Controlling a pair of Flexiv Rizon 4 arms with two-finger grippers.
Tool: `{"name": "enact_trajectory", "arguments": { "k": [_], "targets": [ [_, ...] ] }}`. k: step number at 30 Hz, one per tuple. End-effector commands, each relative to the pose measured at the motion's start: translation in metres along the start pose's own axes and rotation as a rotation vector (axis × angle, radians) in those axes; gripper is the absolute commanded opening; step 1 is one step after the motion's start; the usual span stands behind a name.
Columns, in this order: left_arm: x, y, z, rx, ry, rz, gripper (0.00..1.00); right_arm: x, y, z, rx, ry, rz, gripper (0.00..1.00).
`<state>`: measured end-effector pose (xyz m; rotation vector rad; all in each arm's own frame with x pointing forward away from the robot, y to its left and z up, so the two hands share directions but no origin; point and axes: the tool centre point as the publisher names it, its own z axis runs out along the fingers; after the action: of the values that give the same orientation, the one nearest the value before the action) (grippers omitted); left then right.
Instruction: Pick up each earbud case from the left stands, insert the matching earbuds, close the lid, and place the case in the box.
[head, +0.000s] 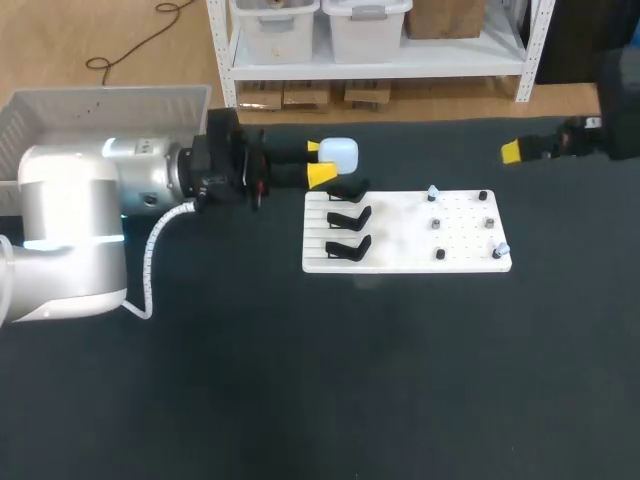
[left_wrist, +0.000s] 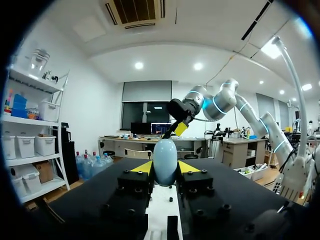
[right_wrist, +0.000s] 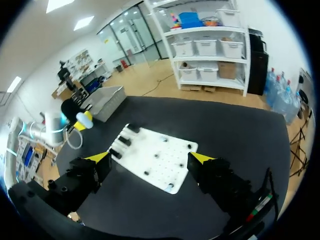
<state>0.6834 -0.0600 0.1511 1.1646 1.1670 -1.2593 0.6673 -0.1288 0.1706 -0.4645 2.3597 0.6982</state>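
My left gripper (head: 320, 162) is shut on a pale blue earbud case (head: 340, 155), holding it just above the back left corner of the white board (head: 400, 235). In the left wrist view the case (left_wrist: 165, 161) stands upright between the yellow tips, over the board (left_wrist: 162, 202). Three black stands (head: 348, 217) line the board's left side, and none carries a case. Small earbuds (head: 432, 192) sit on pegs at its right side. My right gripper (head: 513, 151) hovers open at the far right; in its own view the right gripper (right_wrist: 150, 158) looks down on the board (right_wrist: 172, 162) with nothing between its fingers.
A white basket (head: 100, 108) stands at the back left of the table, behind my left arm. Dark tabletop (head: 350, 380) stretches in front of the board. My right arm (left_wrist: 200, 102) shows ahead of the left gripper in the left wrist view.
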Motion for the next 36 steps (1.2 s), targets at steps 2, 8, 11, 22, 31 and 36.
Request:
{"name": "enact_trajectory", "arguments": {
  "k": [2, 8, 11, 22, 31, 36],
  "targets": [
    [0.001, -0.001, -0.001, 0.038, 0.016, -0.005, 0.0, 0.009, 0.029, 0.005, 0.01, 0.043, -0.042, 1.0],
    [0.003, -0.002, -0.004, 0.032, 0.011, -0.002, 0.0, 0.015, 0.052, 0.016, 0.006, 0.082, -0.062, 1.0],
    [0.007, -0.002, -0.004, 0.032, 0.016, 0.004, 0.0, 0.018, 0.064, 0.023, 0.013, 0.108, -0.077, 1.0],
    [0.009, -0.001, -0.004, 0.058, 0.041, 0.04, 0.0, 0.015, 0.087, 0.047, 0.032, 0.153, -0.036, 1.0],
    [0.009, -0.001, -0.004, 0.058, 0.041, 0.04, 0.0, -0.002, 0.111, 0.071, 0.003, 0.181, -0.039, 1.0],
    [0.009, -0.001, -0.004, 0.058, 0.041, 0.04, 0.0, -0.009, 0.12, 0.083, -0.018, 0.2, -0.049, 1.0]
  ]
}}
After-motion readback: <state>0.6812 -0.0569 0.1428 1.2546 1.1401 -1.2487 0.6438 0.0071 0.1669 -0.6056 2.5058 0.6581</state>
